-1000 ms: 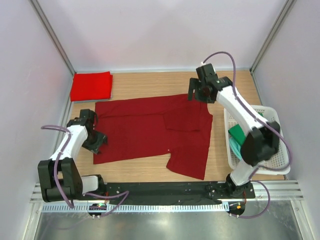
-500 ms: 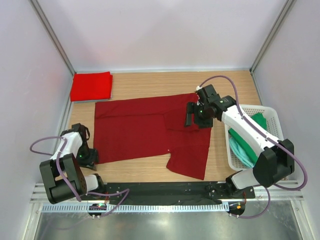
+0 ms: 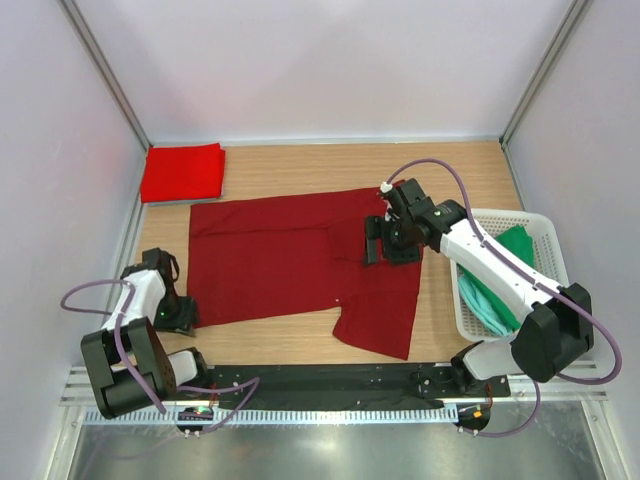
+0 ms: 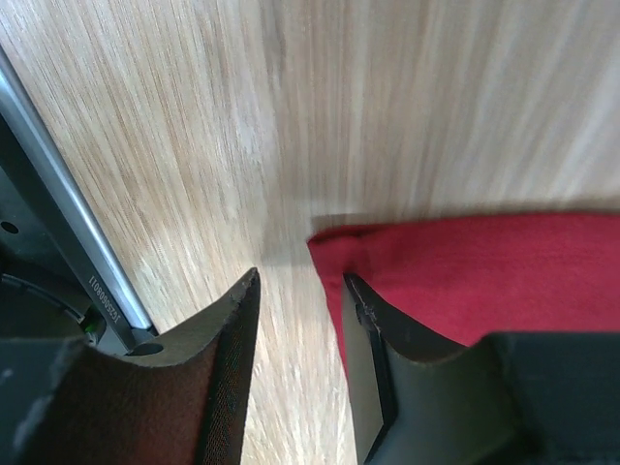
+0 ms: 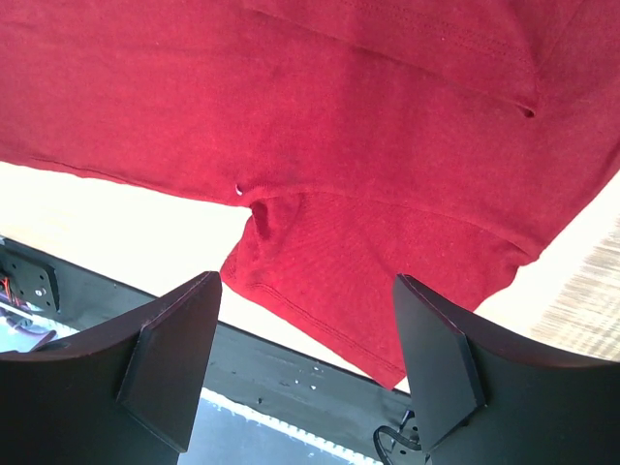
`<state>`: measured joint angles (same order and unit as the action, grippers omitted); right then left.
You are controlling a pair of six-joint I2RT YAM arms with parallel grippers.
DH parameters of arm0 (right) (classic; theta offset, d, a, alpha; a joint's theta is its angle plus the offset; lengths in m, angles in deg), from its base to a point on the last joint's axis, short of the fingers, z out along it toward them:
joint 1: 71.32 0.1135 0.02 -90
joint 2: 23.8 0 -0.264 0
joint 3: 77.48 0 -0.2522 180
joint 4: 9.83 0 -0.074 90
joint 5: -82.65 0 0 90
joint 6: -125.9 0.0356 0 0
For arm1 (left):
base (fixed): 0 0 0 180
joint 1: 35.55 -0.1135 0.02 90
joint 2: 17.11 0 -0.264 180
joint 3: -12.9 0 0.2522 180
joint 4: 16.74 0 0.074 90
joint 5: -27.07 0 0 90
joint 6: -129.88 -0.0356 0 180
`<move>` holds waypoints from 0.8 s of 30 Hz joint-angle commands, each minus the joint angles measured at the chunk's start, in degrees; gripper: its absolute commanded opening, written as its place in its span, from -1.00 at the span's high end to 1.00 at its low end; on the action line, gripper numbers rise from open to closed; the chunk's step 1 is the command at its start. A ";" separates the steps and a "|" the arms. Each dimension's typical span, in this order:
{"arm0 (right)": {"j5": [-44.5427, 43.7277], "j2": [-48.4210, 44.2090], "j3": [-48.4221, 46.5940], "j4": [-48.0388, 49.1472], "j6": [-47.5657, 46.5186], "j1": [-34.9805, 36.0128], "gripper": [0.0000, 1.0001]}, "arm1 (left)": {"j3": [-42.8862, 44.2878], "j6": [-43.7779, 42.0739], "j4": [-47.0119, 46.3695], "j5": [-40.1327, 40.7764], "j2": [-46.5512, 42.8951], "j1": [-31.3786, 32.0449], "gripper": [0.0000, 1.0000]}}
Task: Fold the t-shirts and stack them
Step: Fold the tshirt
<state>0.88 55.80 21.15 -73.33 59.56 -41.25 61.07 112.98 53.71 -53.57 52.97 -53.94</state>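
Left claw (image 3: 172, 312): jaws part-spread and low on the wooden surface (image 3: 300, 162), nothing pinched. The near hem corner of the dark maroon cloth t-shirt (image 4: 465, 262) sits just ahead of the gap, beside one finger. The shirt lies flat with its far side folded in, reaching from this claw across to the other.

Right claw (image 3: 385, 240): jaws wide and empty, hanging over the maroon cloth where sleeve meets body.

On that claw's outer side, a white plastic basket (image 3: 560, 335) holds a green t-shirt (image 3: 522, 243) and a teal t-shirt (image 3: 478, 298), both loose.

Far beyond the left claw lies a bright red t-shirt (image 3: 182, 172), folded square.

Judgement: one shirt of four is done. The maroon fold is already begun, and there is no stack yet.
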 commanded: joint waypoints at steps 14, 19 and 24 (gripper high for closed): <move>0.12 -2.59 0.11 0.34 -1.07 0.26 -0.55 | 2.95 0.64 -2.62 0.65 2.51 0.29 0.16; 0.03 -3.57 0.99 -0.01 -1.16 0.08 -0.56 | -0.48 1.34 -6.75 0.21 2.86 0.02 0.17; -0.32 -4.00 1.69 -0.27 -1.07 0.08 -0.56 | -3.12 0.56 -8.43 1.44 4.62 -1.64 0.18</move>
<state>1.16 54.03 22.35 -73.44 59.30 -41.28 61.47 113.09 49.82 -54.27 55.40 -54.20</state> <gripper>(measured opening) 0.778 0.411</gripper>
